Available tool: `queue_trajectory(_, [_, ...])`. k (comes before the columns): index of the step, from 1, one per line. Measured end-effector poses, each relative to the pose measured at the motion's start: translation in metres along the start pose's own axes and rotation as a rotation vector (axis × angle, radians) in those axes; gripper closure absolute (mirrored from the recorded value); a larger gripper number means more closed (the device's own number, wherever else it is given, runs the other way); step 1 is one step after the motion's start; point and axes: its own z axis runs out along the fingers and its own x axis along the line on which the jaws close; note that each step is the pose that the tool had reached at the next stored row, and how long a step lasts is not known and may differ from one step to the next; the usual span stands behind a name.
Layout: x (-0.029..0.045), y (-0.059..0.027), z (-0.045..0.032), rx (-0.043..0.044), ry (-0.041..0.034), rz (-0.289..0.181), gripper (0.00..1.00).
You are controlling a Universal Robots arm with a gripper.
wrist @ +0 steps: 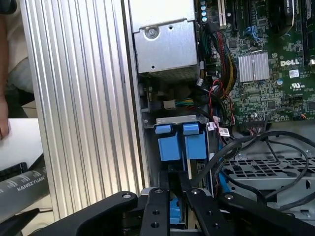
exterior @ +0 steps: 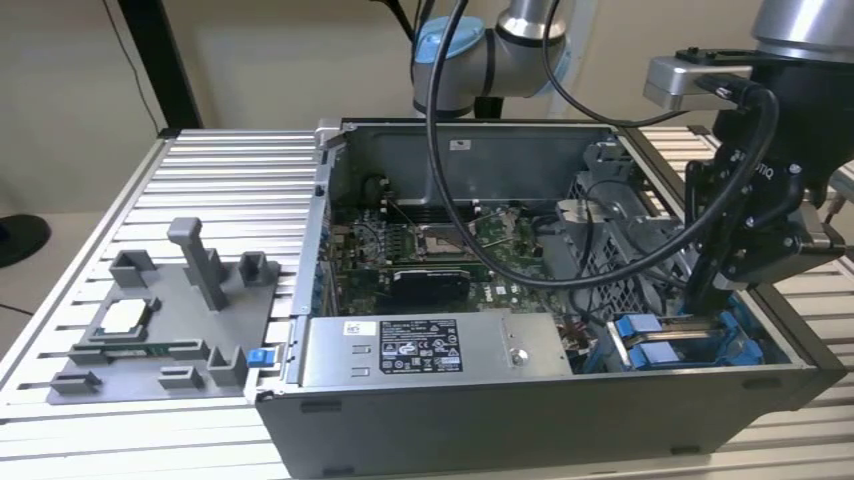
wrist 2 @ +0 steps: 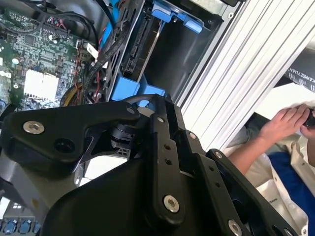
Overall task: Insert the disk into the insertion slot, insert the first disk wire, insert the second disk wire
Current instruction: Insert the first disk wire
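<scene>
At the slot (wrist: 251,172), your gripper (wrist: 174,184) hangs over the disk (wrist: 170,147).
The disk looks seated; both wires seem undone; I can't tell whether the jaws are gripping anything.

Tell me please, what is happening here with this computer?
A robot arm reaches into an open computer case that lies on a ribbed aluminium table. Its tool is down at the drive cage, in the case's corner at the exterior view's right, close to two blue carrier frames that sit side by side. A grey fixture tray lies beside the case. A person's hand is beyond the table's edge.
</scene>
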Motion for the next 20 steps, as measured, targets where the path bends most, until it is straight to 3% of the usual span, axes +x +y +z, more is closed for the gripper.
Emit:
queue_trajectory(5, [-0.0002,0.0000,0.0006,0.0000,0.0003,0.000,1.00])
queue_trajectory(10, [-0.0004,0.0000,0.0018,0.0010,0.0075,0.000,1.00])
queue_trajectory(20, [-0.0004,0.0000,0.0020,0.0010,0.0075,0.000,1.00])
